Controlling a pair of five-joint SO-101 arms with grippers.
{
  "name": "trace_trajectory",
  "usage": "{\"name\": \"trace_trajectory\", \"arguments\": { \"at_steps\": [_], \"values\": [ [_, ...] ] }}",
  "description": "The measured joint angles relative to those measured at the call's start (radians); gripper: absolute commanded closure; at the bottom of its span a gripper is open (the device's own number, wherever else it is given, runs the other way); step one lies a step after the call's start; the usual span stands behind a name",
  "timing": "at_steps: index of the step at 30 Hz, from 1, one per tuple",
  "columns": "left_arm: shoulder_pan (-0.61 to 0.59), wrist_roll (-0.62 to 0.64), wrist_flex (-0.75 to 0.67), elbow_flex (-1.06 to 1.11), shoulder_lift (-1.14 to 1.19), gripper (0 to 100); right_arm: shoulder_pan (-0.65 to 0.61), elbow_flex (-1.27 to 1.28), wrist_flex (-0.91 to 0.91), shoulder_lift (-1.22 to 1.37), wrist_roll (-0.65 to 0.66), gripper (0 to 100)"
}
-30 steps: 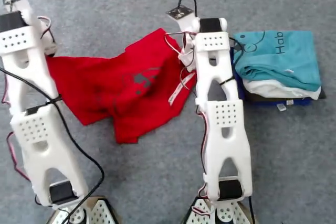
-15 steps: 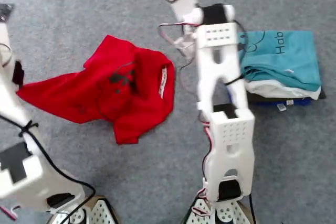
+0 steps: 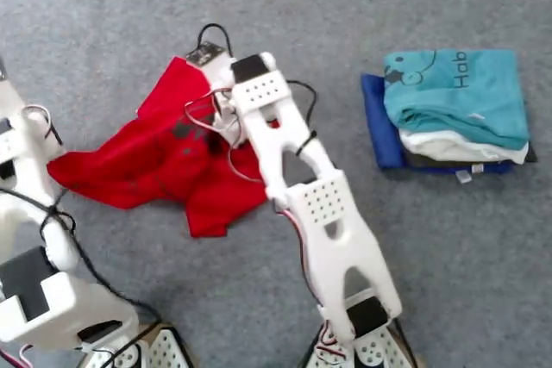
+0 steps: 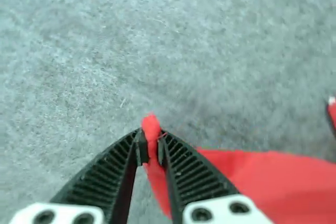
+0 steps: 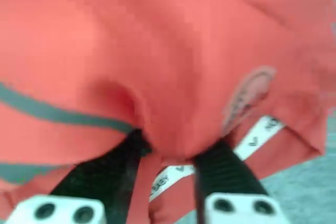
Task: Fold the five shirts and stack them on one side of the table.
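Observation:
A red shirt (image 3: 164,165) lies crumpled on the grey table at centre left. My right gripper (image 3: 216,120) is over its upper middle, and the right wrist view has that gripper (image 5: 168,156) closing on a bunched fold of the red shirt (image 5: 157,51) near the white neck label (image 5: 257,135). At the far left, my left gripper (image 3: 45,161) holds the shirt's left tip. Seen from the left wrist, this gripper (image 4: 149,142) is shut on a small red corner, with the rest of the shirt (image 4: 252,182) trailing off to the side.
A stack of folded shirts (image 3: 457,96) sits at the right side of the table, teal on top, then white, dark and blue (image 3: 379,127) beneath. Bare grey table (image 3: 448,239) lies in front of the stack and along the far edge.
My right arm has swung left across the table. The left arm has pulled back leftward with the shirt's tip.

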Motion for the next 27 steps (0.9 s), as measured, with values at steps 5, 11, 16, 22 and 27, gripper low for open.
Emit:
{"name": "trace_trajectory", "arguments": {
  "at_steps": [5,11,16,22,27],
  "values": [
    [-0.061,0.107,-0.066,0.014,0.002,97,0.021,-0.02,0.06,0.009,-0.025,98.7],
    [-0.183,0.224,-0.066,-0.005,0.011,97,0.091,0.305,0.069,-0.242,-0.054,98.4],
    [-0.186,0.236,-0.026,-0.041,0.049,97,0.089,0.786,0.055,-0.56,0.0,98.4],
    [-0.186,0.235,0.068,-0.11,0.068,97,0.094,1.274,0.035,-0.876,0.13,98.2],
    [-0.189,0.226,0.071,-0.138,0.08,97,0.114,1.447,0.037,-1.053,0.199,78.2]
  ]
}}
